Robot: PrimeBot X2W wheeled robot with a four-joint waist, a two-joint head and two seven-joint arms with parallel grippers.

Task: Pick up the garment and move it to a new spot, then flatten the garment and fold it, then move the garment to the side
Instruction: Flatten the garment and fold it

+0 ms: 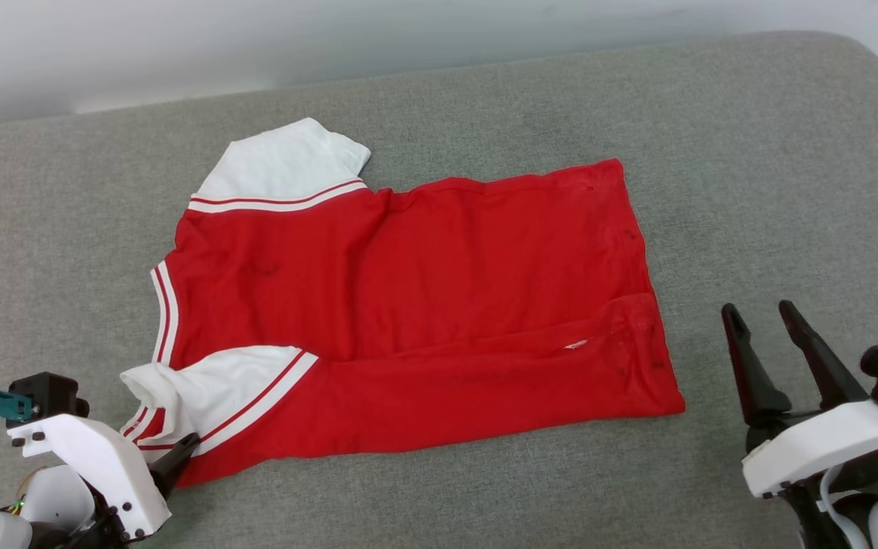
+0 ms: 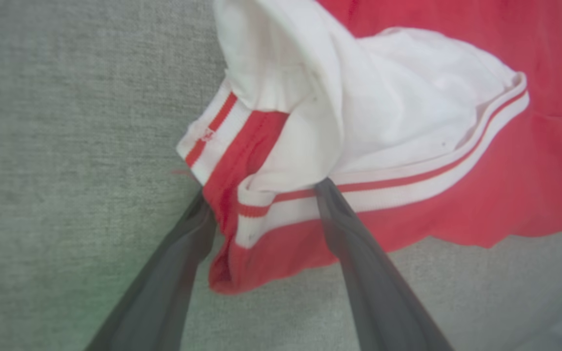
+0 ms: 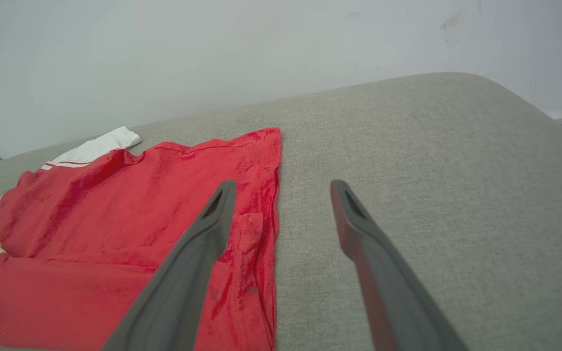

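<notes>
Grey cushion (image 1: 751, 152) carries the shirt (image 1: 424, 290) across its middle, the left gripper (image 2: 264, 195) spread wide around the bunched near sleeve (image 1: 218, 381), the right gripper (image 1: 759, 309) likewise wide and empty beside the hem (image 1: 648, 290); flattening seems in hand, so next: pinch that sleeve and draw it smooth.

Left gripper (image 1: 180, 456) with one finger hidden behind its white housing (image 1: 104, 465) in the head view, shirt (image 1: 408, 290) cropped by both wrist views' edges, left wrist view soft, white mark (image 1: 576, 345) near the hem too small to read
</notes>
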